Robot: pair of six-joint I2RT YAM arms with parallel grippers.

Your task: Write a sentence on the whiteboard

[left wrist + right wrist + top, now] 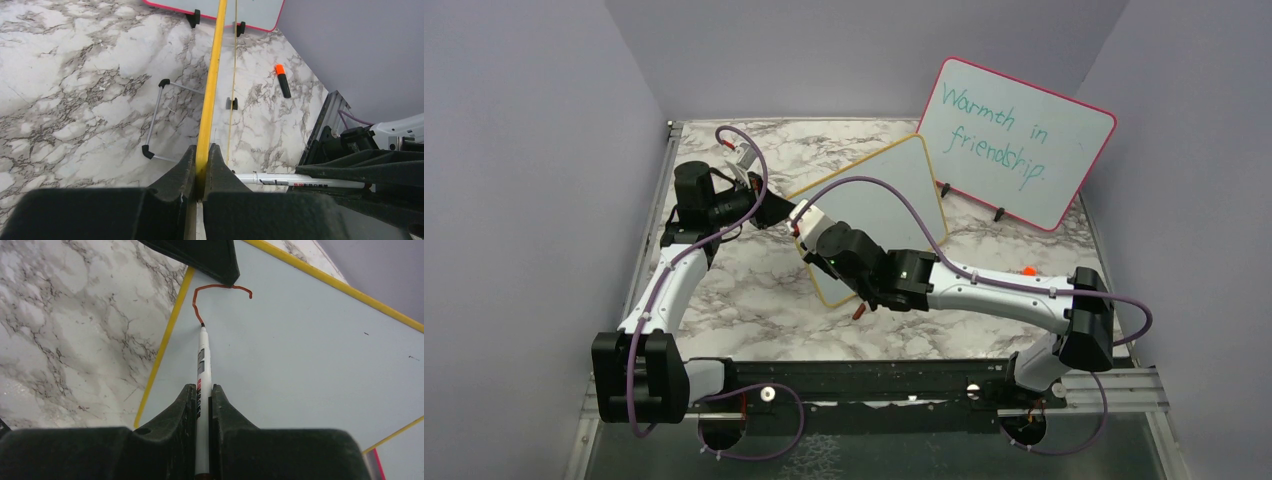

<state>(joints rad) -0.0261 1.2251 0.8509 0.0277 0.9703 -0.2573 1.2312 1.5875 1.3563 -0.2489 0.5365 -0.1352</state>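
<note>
Whiteboard: it is sitting at a tilt near the middle of the marble table, in front of the pink-framed board and apart from it.
Left gripper: its fingers are pressing together on the yellow frame at the left edge of the whiteboard and are pinching it. In the left wrist view the board is showing only as a thin yellow line.
Right gripper: its fingers are closing on the barrel of a white marker and are gripping it from both sides. The marker is pointing away from the wrist.
Marker tip: it is touching the white surface near the left frame of the board.
Sentence: only a first red-brown stroke is showing. It is running up from the tip and bending right, partly under the dark finger of the left gripper. No letter is readable yet.
Pink-framed board: it is leaning at the far right of the table and is carrying teal handwriting.
Other things: an orange-capped pen is lying on the table on the right side, and a wire stand is lying on the marble beside the board's edge.
</note>
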